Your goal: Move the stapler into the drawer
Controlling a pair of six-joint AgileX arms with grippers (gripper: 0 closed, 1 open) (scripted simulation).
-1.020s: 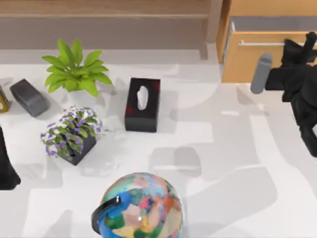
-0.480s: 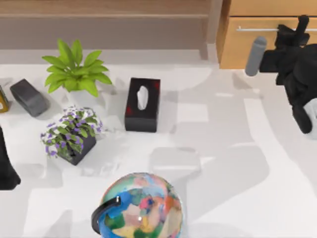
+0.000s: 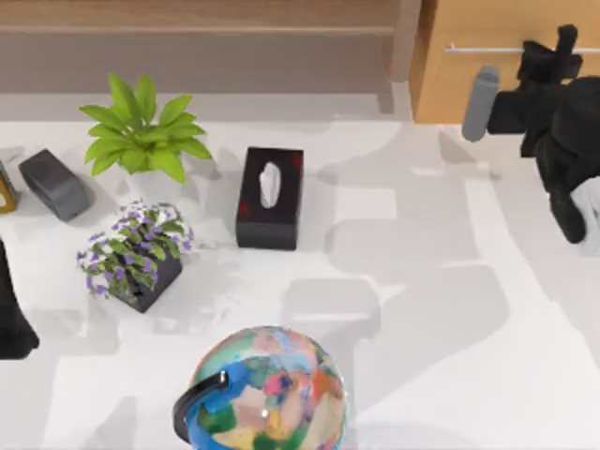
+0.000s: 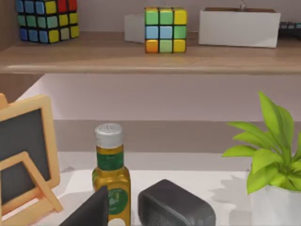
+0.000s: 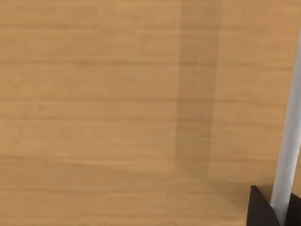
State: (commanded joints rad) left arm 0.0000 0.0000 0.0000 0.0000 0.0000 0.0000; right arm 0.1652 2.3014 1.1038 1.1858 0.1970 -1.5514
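Up at the white surface's (image 3: 431, 309) far right, my right gripper (image 3: 563, 45) pinches its fingers on the thin silver bar handle (image 3: 483, 48) of the orange-brown wooden drawer (image 3: 469, 84), while the dark grey speaker-like block lies far left.

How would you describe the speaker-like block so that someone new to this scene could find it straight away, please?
Start at the green leafy plant near the top view's left side of the white table. Just to its left, close to the table's left edge, lies the speaker-like block, beside a small oil bottle. It is the low, rounded, dark grey speaker-like block, unlike the taller black tissue box and the flower pot.
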